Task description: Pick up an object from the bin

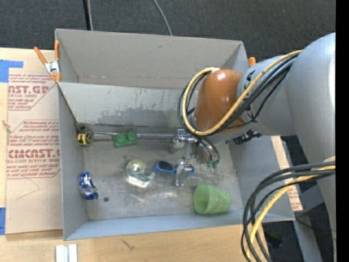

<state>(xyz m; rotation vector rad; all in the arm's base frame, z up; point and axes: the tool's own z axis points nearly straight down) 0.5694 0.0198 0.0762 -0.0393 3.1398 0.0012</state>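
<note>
My gripper [182,157] hangs low over the bin floor right of the middle, its two metal fingers [184,174] standing apart, open, with nothing visible between them. A pair of blue glasses lies under the gripper, showing on both sides of the nearer finger, touching or almost touching it. Left of that sits a clear round lidded thing with a pale green tint [137,173]. A light green plastic cup [211,199] lies on its side close to the front right corner, below the gripper.
A green toy brick [125,140] and a small yellow-and-black thing [83,138] lie along the back wall on the left. A crumpled blue-and-white piece [86,185] sits near the left wall. The arm with its orange cover and cables overhangs the bin's right side.
</note>
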